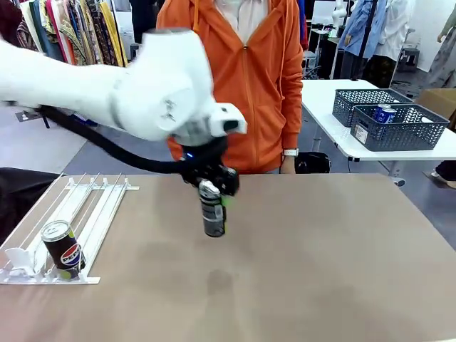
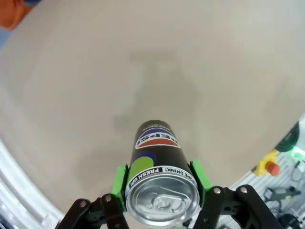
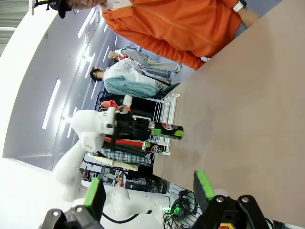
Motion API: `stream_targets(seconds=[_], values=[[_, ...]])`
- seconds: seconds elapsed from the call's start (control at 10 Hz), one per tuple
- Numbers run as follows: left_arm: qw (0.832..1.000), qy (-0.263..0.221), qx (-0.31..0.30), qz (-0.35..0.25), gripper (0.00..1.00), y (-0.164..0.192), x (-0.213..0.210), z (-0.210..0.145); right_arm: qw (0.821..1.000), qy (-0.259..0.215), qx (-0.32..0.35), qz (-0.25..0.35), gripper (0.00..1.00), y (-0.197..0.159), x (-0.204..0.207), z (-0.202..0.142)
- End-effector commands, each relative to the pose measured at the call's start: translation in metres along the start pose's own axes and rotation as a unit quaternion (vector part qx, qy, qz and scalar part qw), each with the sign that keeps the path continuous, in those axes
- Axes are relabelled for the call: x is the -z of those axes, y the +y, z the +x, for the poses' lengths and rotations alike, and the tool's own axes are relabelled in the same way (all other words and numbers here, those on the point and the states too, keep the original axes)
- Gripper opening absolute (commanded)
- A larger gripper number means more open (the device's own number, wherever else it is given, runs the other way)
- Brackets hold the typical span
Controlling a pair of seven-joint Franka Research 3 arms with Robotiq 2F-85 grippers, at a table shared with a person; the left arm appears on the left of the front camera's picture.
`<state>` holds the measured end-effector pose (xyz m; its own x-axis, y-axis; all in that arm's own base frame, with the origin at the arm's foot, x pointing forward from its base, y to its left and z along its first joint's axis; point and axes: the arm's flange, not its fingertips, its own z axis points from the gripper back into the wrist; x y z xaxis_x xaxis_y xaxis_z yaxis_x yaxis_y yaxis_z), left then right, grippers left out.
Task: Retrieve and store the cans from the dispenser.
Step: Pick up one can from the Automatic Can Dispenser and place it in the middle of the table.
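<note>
Front view: my L gripper (image 1: pixel 214 194) pinches can (image 1: pixel 214 219) by top above table (image 1: pixel 320 271) centre; quick swing cd drop it.

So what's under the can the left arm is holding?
The dark can hangs clear above bare tan table, with only its faint shadow there. In the left wrist view, the can's own body covers the patch directly beneath its base.

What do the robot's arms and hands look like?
The left arm is white and rounded, with a black cable hanging under it. The left gripper and right gripper are black and jointed, with silver bolts. Their fingers are lined bright green.
</note>
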<state>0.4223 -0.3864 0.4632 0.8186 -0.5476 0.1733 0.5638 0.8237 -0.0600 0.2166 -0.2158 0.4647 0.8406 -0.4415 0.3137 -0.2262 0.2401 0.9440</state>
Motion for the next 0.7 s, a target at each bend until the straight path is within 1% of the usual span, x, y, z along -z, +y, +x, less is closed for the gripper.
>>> stream_targets(seconds=[0.0, 0.1, 0.2, 0.3, 0.5, 0.6], values=[[0.999, 0.022, 0.021, 0.035, 0.00, -0.017, 0.015, 0.026, 1.000, -0.008, -0.013, 0.010, 1.00, 0.002, 0.001, 0.004], [0.997, 0.033, 0.052, 0.040, 0.00, -0.027, 0.033, 0.026, 1.000, -0.008, -0.013, 0.010, 1.00, 0.002, 0.001, 0.004], [0.996, 0.041, 0.069, 0.050, 0.00, -0.035, 0.048, 0.026, 1.000, -0.008, -0.013, 0.010, 1.00, 0.002, 0.001, 0.004], [0.995, 0.042, 0.076, 0.058, 0.00, -0.038, 0.054, 0.025, 1.000, -0.008, -0.013, 0.010, 1.00, 0.002, 0.001, 0.004], [0.996, 0.037, 0.070, 0.050, 0.00, -0.038, 0.057, 0.024, 1.000, -0.008, -0.013, 0.010, 1.00, 0.002, 0.001, 0.004], [0.996, 0.040, 0.065, 0.045, 0.35, -0.038, 0.057, 0.022, 1.000, -0.008, -0.013, 0.010, 1.00, 0.002, 0.001, 0.004]])
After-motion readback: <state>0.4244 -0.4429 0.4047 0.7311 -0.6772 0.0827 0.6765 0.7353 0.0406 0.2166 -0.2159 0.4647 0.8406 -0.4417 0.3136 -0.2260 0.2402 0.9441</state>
